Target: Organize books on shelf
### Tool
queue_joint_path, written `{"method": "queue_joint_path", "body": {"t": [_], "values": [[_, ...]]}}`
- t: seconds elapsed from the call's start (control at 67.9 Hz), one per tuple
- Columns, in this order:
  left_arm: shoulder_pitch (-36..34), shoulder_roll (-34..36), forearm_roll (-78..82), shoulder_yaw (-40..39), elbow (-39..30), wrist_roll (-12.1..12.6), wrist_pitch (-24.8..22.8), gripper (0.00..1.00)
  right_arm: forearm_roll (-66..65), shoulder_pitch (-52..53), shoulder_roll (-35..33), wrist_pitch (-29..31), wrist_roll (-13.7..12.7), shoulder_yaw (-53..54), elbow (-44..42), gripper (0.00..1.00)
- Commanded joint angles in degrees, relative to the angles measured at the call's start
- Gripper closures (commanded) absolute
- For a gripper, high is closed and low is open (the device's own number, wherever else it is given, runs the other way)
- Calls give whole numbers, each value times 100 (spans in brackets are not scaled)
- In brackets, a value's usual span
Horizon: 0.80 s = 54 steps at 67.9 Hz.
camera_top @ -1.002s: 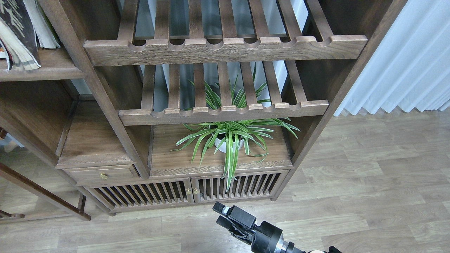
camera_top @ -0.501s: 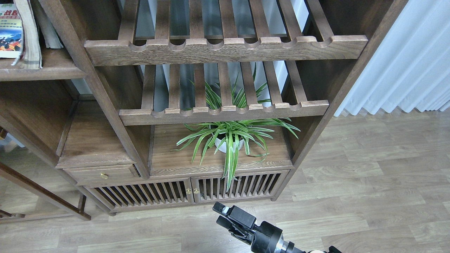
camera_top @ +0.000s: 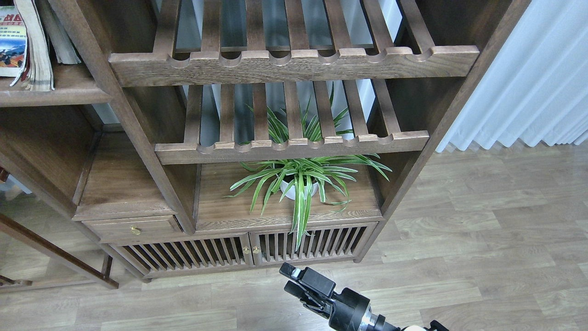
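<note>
Hanging low over the wood-look floor (camera_top: 459, 257), the right gripper (camera_top: 290, 280) shows two short black fingers (camera_top: 288, 270) set slightly apart with nothing between them and nothing touching them. It sits just in front of the bookcase's two slatted cabinet doors (camera_top: 239, 250). Above those doors one spider plant (camera_top: 301, 184) in a white pot stands on a flat board, beneath two slatted racks (camera_top: 294, 62) with notched front rails. Far up at the left edge, the books (camera_top: 25, 41) stand on the shelf (camera_top: 59, 89), a solid dark-brown board: a white paperback (camera_top: 11, 43) with a blue picture, red lettering at its top too cropped to read, and beside it two more books showing only page edges. White curtains (camera_top: 528, 78) hang at the right. No left gripper appears.
</note>
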Motion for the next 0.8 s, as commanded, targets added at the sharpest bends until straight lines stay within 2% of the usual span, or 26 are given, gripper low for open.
{"method": "queue_joint_path", "body": {"t": [0.0,0.088,0.103,0.412,0.442,0.457,0.486,0.501,0.575,0.663,0.737,0.781], "values": [[36,481,-3,610,-217,0,0,1,-1,42,0,0,0,1,0,0],[54,806,-3,1278,-270,0,0,0,-1,95,0,0,0,1,-17,0],[54,841,-12,1722,-270,0,0,0,-9,138,0,0,0,18,-17,0],[107,578,-249,3650,-199,0,0,0,-10,253,0,0,0,97,-246,1],[142,490,-319,3871,-191,-110,0,0,-10,262,0,0,0,106,-246,1],[185,429,-406,4054,-182,-302,0,0,-1,270,0,0,0,106,-254,0],[247,367,-477,4187,-182,-461,0,0,-1,288,0,0,0,106,-246,0],[326,289,-582,4318,-173,-636,0,0,-1,314,0,0,0,106,-254,0],[659,16,-942,4522,-156,-1050,0,0,-9,376,0,0,0,106,-255,0],[1169,-519,-1478,4504,-7,-1270,0,0,-10,420,0,0,0,106,-255,0],[1530,-916,-1892,4487,178,-1306,0,0,-1,429,0,0,0,106,-246,0],[2258,-1522,-2559,4285,415,-1314,0,0,-1,429,0,0,0,115,-246,0]]}}
